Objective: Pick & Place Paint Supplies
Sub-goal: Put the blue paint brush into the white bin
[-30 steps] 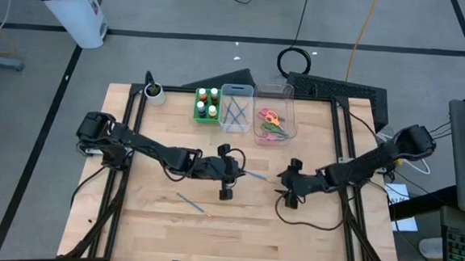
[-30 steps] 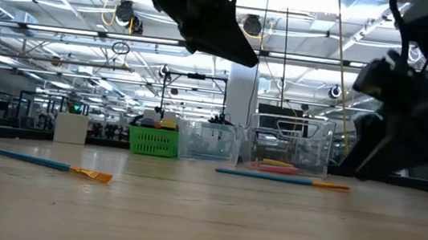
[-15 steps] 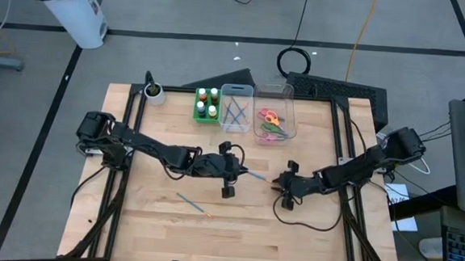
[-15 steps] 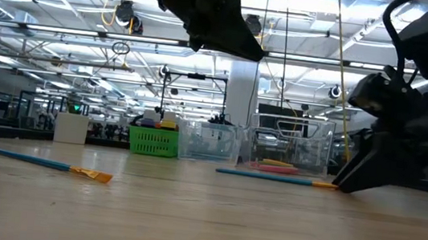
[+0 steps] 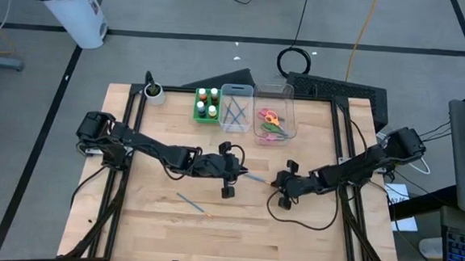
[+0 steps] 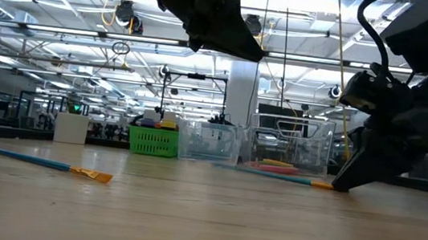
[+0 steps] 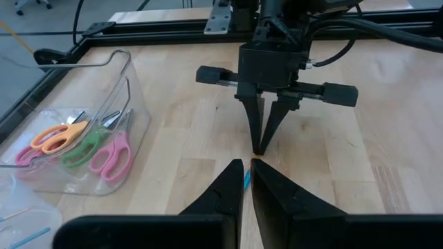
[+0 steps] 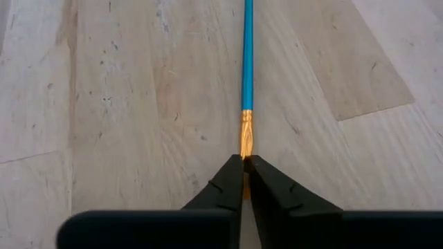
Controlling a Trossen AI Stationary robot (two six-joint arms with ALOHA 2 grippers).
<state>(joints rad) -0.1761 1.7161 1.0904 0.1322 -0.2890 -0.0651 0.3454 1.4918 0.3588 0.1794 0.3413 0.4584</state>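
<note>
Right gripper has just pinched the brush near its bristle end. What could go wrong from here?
The right gripper grips the blue brush only at its orange end, so it may pivot or slip when lifted. The left gripper, shut, hangs high over the handle and could be bumped.

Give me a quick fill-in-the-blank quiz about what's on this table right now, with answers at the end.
1. The right gripper is shut on the orange end of a ____-handled brush.
2. The scissors lie in a clear ____.
3. A second brush lies loose on the ____.
4. The paint bottles stand in a ____ tray.

Answers: blue; bin; table; green
</note>
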